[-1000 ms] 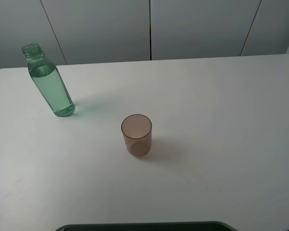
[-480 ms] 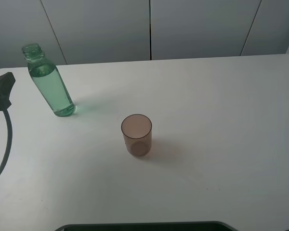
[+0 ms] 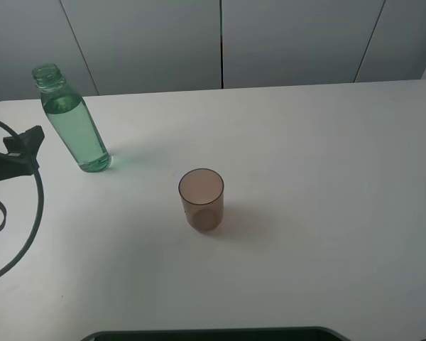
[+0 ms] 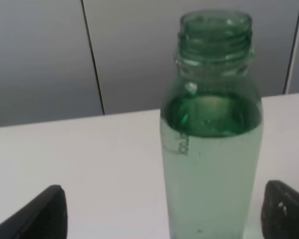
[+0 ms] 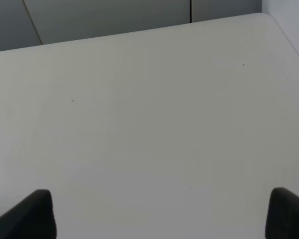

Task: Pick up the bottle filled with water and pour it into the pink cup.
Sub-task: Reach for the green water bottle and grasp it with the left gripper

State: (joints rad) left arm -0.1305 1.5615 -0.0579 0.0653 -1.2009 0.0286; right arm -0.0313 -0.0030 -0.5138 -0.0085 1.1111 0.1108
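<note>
Two hands, both spread wide, neither gripping anything. Right hand (image 5: 162, 214) hangs over the white counter (image 3: 326, 177). Nearest me in the high view, the pink cup (image 3: 201, 199) stands upright at mid-counter, well apart from the rest. Further back on the left, my left hand (image 4: 164, 216) faces the bottle (image 3: 74, 128), near but not touching. Bottle upright, uncapped, water to its shoulder, by the far left corner.
</note>
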